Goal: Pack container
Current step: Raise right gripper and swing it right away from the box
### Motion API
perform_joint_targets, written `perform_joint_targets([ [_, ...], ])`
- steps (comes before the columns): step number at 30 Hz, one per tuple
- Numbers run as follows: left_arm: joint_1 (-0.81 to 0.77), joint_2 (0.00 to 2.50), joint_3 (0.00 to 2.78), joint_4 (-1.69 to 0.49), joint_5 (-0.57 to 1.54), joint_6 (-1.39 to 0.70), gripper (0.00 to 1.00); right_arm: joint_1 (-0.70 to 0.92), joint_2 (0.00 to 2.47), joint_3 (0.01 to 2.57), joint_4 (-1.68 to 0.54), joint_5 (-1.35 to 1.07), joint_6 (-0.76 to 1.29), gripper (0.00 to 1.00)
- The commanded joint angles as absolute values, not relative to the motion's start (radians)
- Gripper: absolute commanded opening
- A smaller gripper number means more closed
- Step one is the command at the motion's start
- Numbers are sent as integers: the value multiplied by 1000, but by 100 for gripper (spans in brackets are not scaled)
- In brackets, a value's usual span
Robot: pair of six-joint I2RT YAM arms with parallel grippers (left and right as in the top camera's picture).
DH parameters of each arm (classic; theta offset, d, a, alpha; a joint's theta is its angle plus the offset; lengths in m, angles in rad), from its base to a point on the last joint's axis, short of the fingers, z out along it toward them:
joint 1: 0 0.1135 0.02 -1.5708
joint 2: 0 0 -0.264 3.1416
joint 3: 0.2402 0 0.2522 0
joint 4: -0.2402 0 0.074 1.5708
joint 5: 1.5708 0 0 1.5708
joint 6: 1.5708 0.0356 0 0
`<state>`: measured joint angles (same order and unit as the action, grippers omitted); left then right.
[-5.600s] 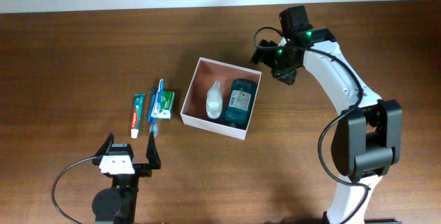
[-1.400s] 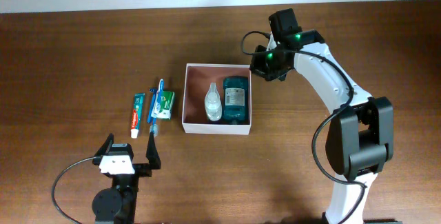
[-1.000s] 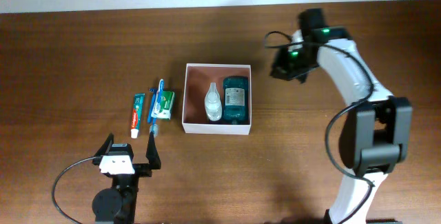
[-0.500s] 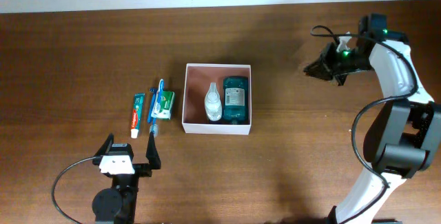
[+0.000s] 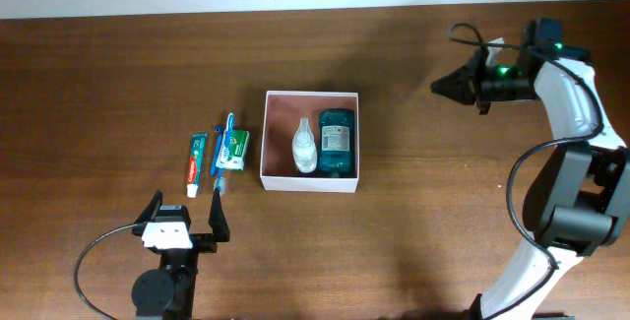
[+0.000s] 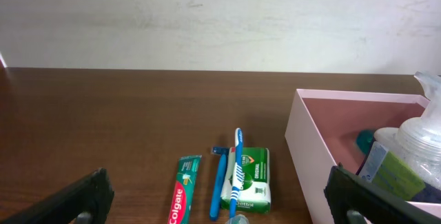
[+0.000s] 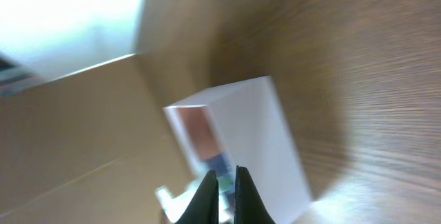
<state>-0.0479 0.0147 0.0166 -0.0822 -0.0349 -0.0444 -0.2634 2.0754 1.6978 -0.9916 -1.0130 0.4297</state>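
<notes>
The container point(image 5: 310, 184), a square white box with a reddish-brown inside, sits mid-table and holds a clear bottle point(image 5: 305, 146) and a teal bottle point(image 5: 336, 141). Left of it lie a toothpaste tube point(image 5: 197, 158), a blue toothbrush point(image 5: 225, 143) and a green-and-white carton point(image 5: 236, 150). My left gripper point(image 5: 187, 217) rests open near the front edge, in front of these items. In its wrist view the container point(image 6: 310, 148) is at the right. My right gripper point(image 5: 440, 85) is shut and empty, well to the right of the box and pointing toward it. Its blurred wrist view shows the container point(image 7: 255, 134) beyond the shut gripper point(image 7: 226, 182).
A pale wall runs along the table's far edge point(image 5: 197, 10). Bare wood lies between the container and my right gripper. A blue stick-like item point(image 6: 219, 182) lies beside the toothbrush point(image 6: 236, 169) and the toothpaste point(image 6: 181, 196).
The container turned from tilted to square while my right gripper was at its far right corner. The right arm then swung away to the right. The left arm has not moved.
</notes>
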Motion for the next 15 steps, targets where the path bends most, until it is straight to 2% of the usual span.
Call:
perform_joint_targets([
  [1, -43, 8, 9, -80, -42, -25, 100, -304, 2074, 1701, -987, -1210, 543, 4],
  [4, -43, 8, 9, -80, -42, -25, 99, -319, 2074, 1701, -987, -1235, 596, 4],
  [15, -43, 8, 9, -80, -42, -26, 99, -331, 2074, 1701, -916, -1360, 585, 4],
])
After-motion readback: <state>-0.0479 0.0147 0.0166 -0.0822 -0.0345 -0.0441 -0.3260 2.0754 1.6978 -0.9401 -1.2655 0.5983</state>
